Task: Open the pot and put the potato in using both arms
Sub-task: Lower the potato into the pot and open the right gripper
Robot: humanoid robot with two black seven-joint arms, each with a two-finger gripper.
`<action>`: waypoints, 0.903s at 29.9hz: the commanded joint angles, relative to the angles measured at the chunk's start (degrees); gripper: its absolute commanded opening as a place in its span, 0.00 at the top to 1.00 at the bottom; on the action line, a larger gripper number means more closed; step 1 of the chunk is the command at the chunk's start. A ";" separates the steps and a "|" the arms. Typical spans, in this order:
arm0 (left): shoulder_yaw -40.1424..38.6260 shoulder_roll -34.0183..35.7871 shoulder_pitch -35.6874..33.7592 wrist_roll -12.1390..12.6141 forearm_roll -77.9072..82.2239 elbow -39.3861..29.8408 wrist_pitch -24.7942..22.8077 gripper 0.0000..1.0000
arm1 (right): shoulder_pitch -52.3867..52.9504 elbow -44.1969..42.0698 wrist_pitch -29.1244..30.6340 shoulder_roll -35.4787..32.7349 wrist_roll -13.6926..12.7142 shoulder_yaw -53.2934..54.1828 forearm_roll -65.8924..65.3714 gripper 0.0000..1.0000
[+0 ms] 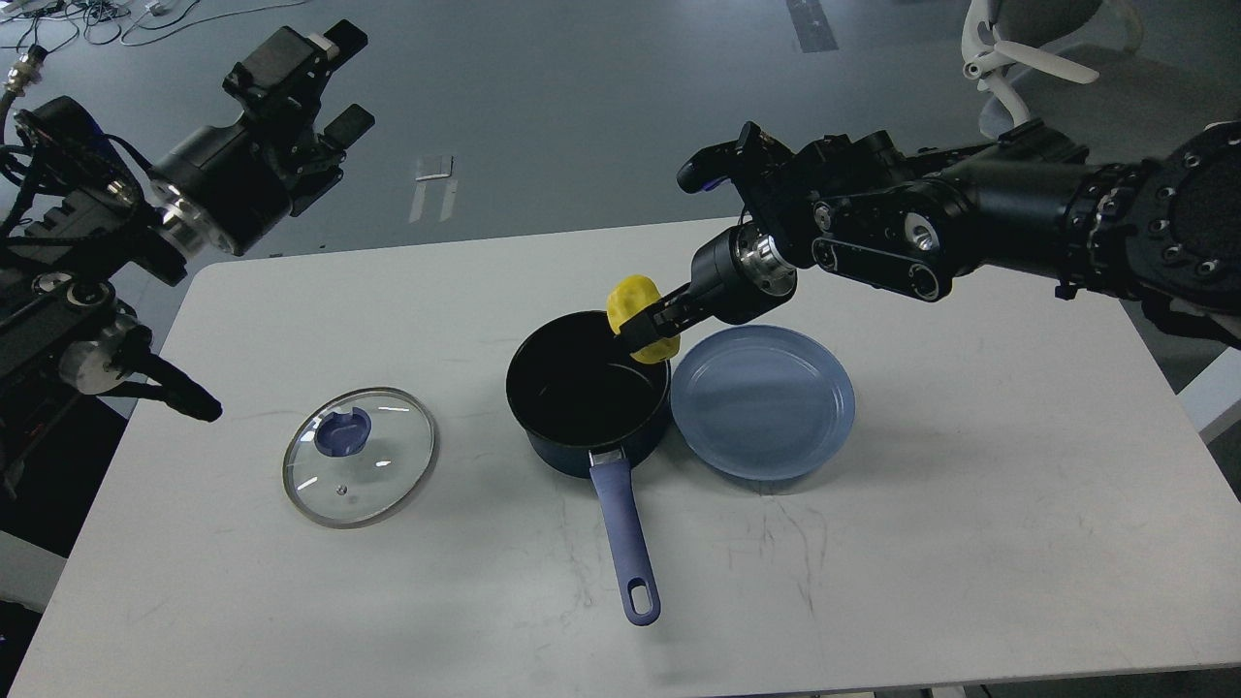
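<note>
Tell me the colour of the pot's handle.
Blue-purple, clearest in the head view: the handle of the pot.

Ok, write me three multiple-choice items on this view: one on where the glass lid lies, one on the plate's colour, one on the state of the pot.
1. Where is the glass lid?
A. On the pot
B. Flat on the table, left of the pot
C. On the plate

2. What colour is the plate?
A. Red
B. White
C. Light blue

3. What is the state of the pot?
A. Open and empty
B. Closed by its lid
C. Tipped on its side

Answers:
1 B: the lid lies on the white table, apart from the pot.
2 C: the plate, right of the pot, is plainly light blue.
3 A: its black inside shows bare, and the potato is held in the right gripper over the pot's far rim.
</note>
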 commanded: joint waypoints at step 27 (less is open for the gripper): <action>-0.35 0.31 0.34 0.01 -0.08 -0.50 0.07 0.02 | -4.15 -0.54 0.00 0.00 0.00 4.27 3.76 0.13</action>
